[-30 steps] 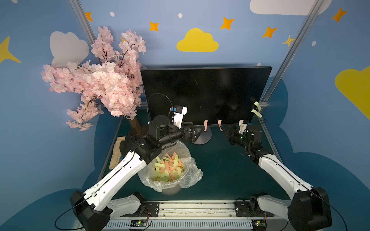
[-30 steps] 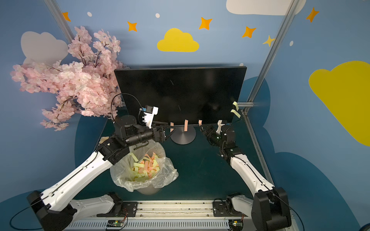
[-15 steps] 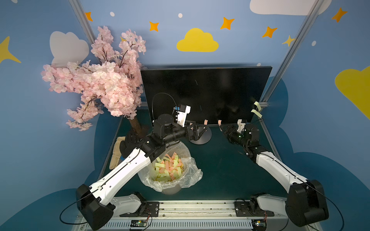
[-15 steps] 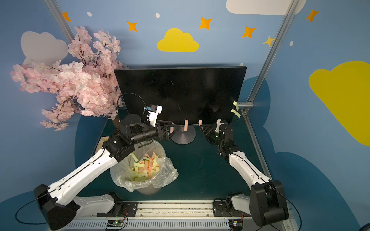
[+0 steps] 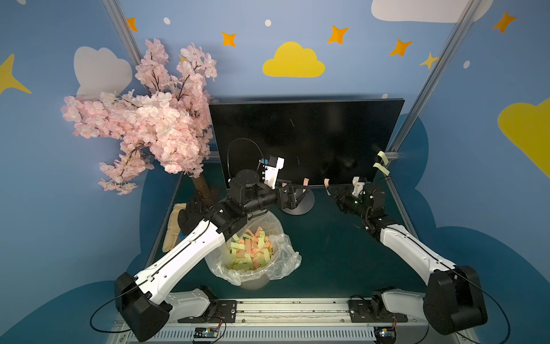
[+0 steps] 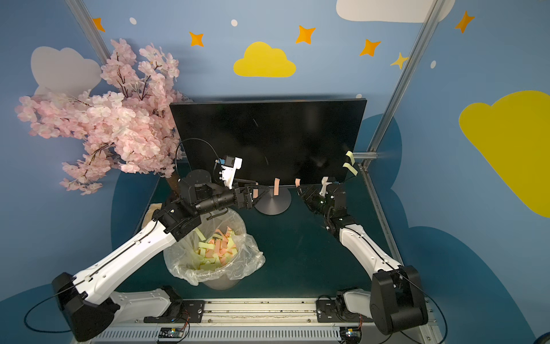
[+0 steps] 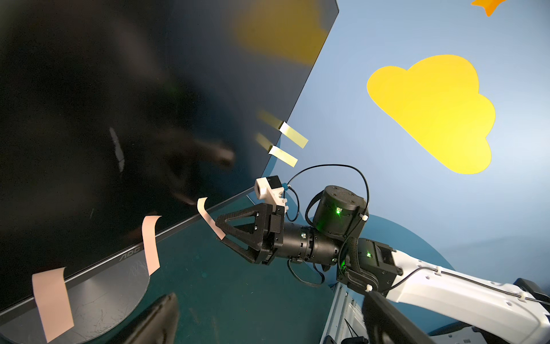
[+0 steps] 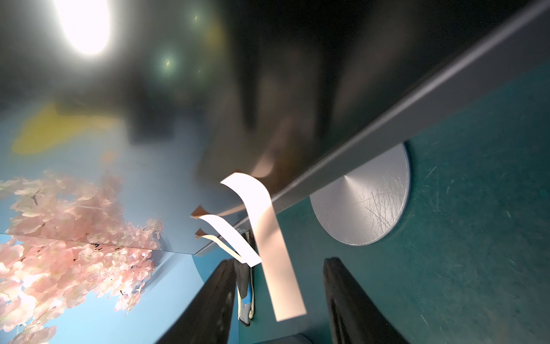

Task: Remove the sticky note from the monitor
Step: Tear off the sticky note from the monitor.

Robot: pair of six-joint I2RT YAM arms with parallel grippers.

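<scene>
Only wrist views show the right tool open astride 1 sticky note; left tool open.

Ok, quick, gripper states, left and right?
Left gripper: open, holding nothing.
Right gripper: open, jaws either side of a pink sticky note hanging from the monitor bottom edge, not clamped.
</scene>
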